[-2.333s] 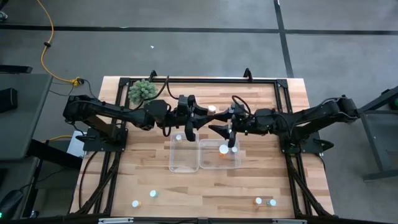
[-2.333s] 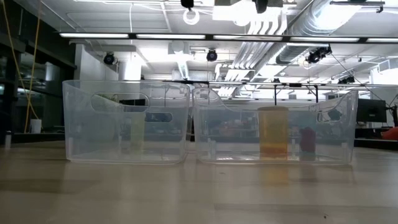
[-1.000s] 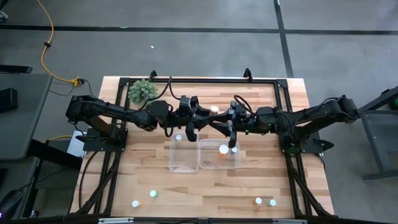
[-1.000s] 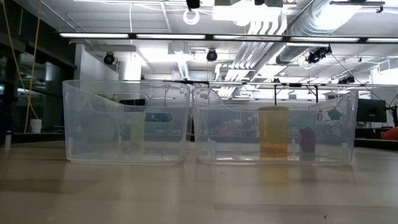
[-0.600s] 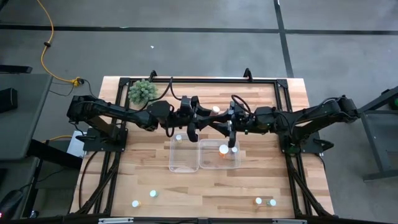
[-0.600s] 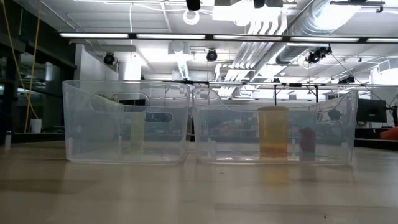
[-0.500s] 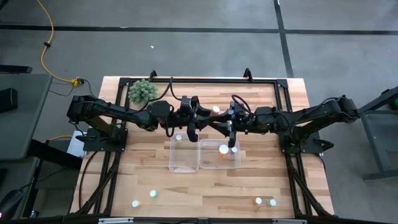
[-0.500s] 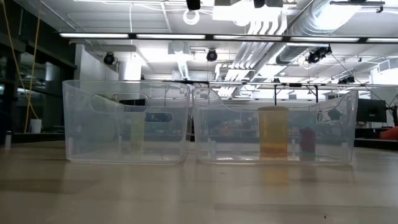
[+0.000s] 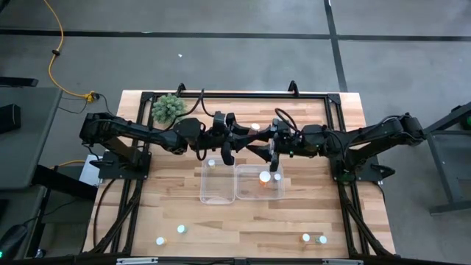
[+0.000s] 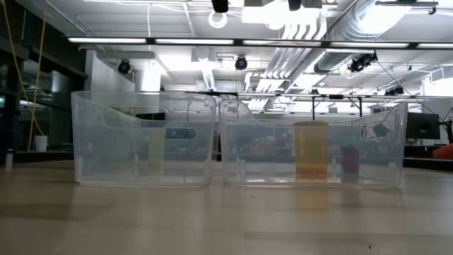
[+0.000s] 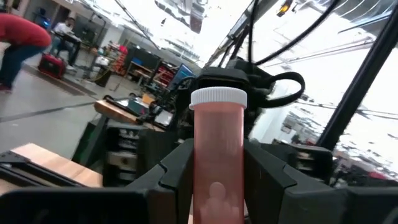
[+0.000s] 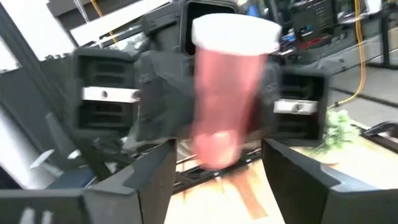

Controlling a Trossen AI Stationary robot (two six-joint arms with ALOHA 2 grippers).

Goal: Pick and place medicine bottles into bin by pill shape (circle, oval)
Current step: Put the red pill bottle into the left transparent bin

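A medicine bottle [image 9: 252,129] with a pinkish-orange body and a white cap is up in the air above the far ends of two clear bins. My left gripper [image 9: 245,135] is shut on it; in the left wrist view the bottle [image 11: 217,149] stands cap up between the fingers. My right gripper [image 9: 263,144] faces it from the right, open. In the right wrist view its fingers stand on either side of the bottle [image 12: 231,93] with gaps. The left bin [image 9: 218,193] holds one bottle [image 9: 211,163], and the right bin [image 9: 259,194] holds two [image 9: 264,177]. My left gripper pinches the bottle's body [image 11: 198,180] between its two fingers, below the white cap. The fingers come level from the table's left. The bottle stands upright, cap up, lifted clear above the bins.
Several loose bottles stand near the table's front edge, two at the left [image 9: 181,230] and two at the right [image 9: 305,237]. A fuzzy green plant ball [image 9: 168,107] sits at the far left. In the low view an orange bottle [image 10: 311,150] stands in the right bin.
My left gripper has edged a little toward the table's right with the bottle, closer to my right gripper. The bottle stays upright and clear of the bins.
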